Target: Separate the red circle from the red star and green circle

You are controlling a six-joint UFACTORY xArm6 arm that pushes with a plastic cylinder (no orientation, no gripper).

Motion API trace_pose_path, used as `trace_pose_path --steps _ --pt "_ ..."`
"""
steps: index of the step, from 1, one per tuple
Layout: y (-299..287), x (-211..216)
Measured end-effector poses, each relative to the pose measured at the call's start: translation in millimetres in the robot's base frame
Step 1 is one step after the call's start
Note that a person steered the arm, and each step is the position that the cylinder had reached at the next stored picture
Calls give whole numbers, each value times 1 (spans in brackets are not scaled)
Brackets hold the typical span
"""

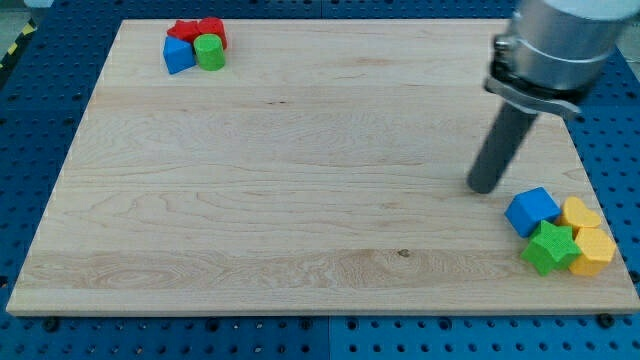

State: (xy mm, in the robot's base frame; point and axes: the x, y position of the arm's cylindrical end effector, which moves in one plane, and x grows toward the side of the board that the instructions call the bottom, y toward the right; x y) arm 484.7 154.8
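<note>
My tip [484, 188], a bare rod gripping nothing, sits far right, well apart from the red circle [212, 30]. That circle touches the red star [182, 30] and green circle [209, 51], so a careless push could drag all three along.

The arm [555, 45] is cut off by the view's top edge, so only its grey lower part and the dark rod show. My tip [484, 189] is a little blurred where it meets the surface [300, 180].

At the view's top left, the two red blocks [198, 30] are small and partly hidden behind the blue block [179, 55] and the green circle [210, 52]; I cannot tell which is the star and which is the circle.

At the view's bottom right, the green star [550, 247] covers part of the yellow block [594, 250]. The shapes of both yellow blocks are not clear.
</note>
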Motion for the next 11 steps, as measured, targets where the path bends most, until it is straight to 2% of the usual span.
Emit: trace_pose_path --steps 2,3,5,6,7,10,11 --pt "-105 -16" --pt "-192 -43" --pt "-425 -102" --pt "-457 -117" --pt "-460 -120" --pt "-456 -275" --pt "-395 -292"
